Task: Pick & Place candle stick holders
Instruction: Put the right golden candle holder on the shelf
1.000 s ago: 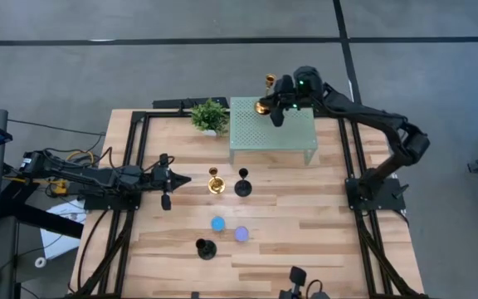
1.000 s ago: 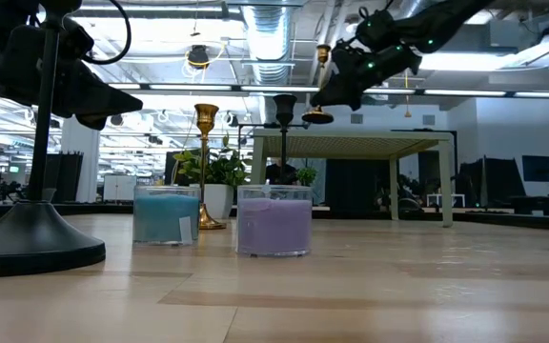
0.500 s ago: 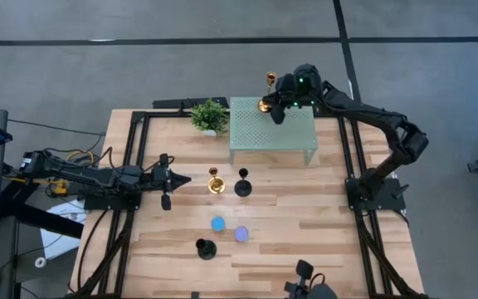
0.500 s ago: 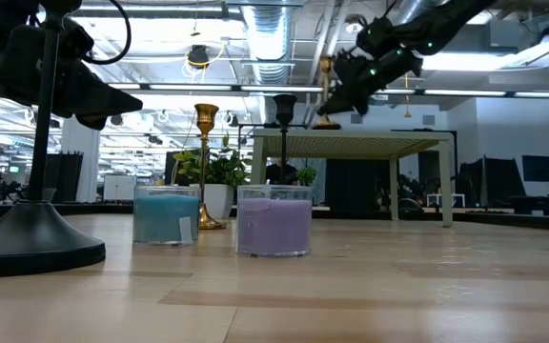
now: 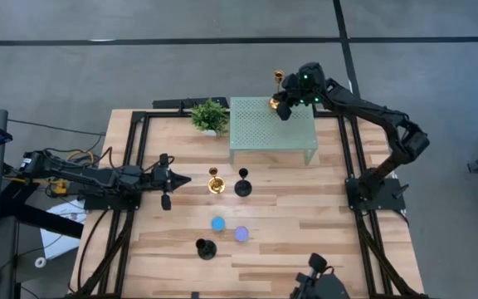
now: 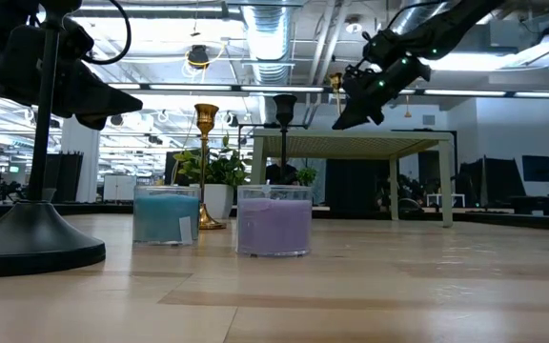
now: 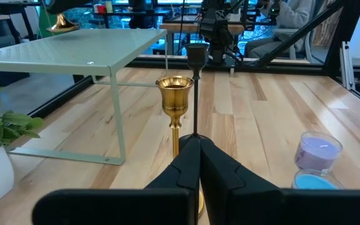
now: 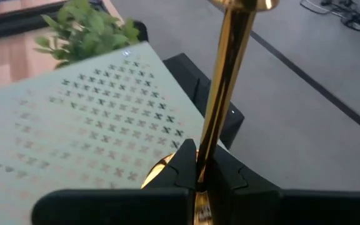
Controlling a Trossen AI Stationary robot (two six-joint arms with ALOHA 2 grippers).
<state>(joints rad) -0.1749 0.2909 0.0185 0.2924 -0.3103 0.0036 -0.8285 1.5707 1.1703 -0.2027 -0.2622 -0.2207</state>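
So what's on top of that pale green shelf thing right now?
Over the green perforated shelf, near the middle of its back edge, the right gripper is shut on a gold candle holder. Whether its base touches the shelf can't be told. The rest of the top looks bare.

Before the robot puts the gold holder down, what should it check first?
1. Right tool shut on the gold holder's stem: ok.
2. Holder upright: ok, it is about upright.
3. Holder over the green shelf: ok, near its back edge.
4. Shelf spot below bare: ok, nothing else stands on it.
5. Plant clear of the path: ok, it sits beside the shelf's left end.
6. Left tool out of the way: ok, shut and low by the second gold holder, far from the shelf.
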